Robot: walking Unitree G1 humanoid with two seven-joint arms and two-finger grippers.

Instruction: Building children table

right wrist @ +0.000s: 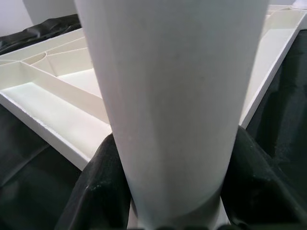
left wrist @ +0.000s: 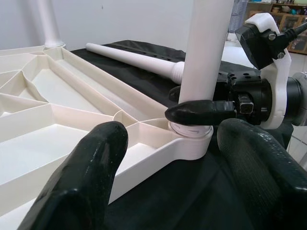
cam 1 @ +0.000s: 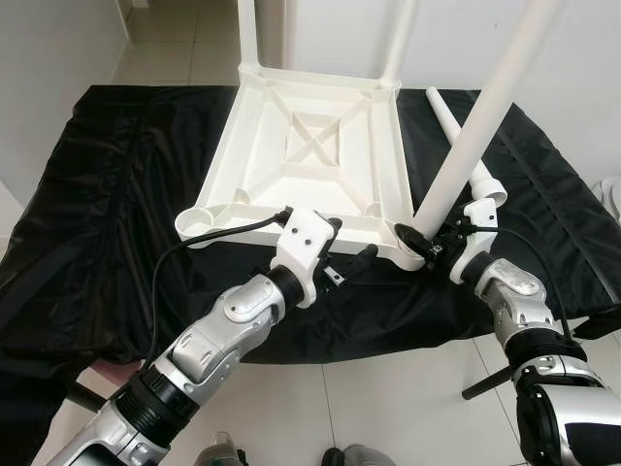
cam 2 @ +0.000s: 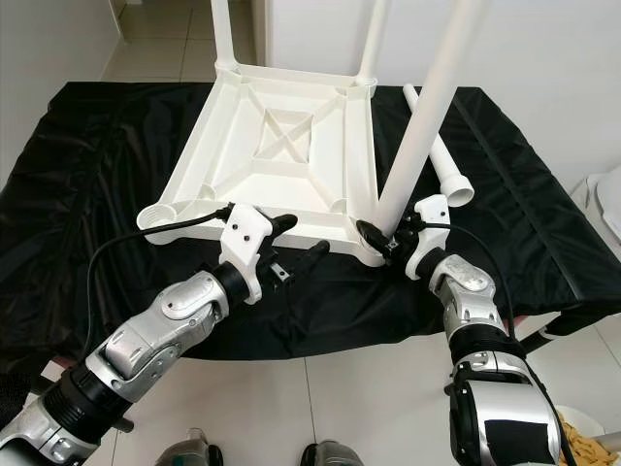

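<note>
Right fingers clasp one of three standing legs

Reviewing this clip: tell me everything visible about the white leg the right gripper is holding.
The table leg is a smooth white tube, plastic by its look, standing tilted in the near right corner socket of the upturned tabletop. The right gripper is shut on it just above the socket collar, black fingers pressed against both sides. Its upper end runs out of frame. A loose leg lies behind it on the black cloth.
</note>
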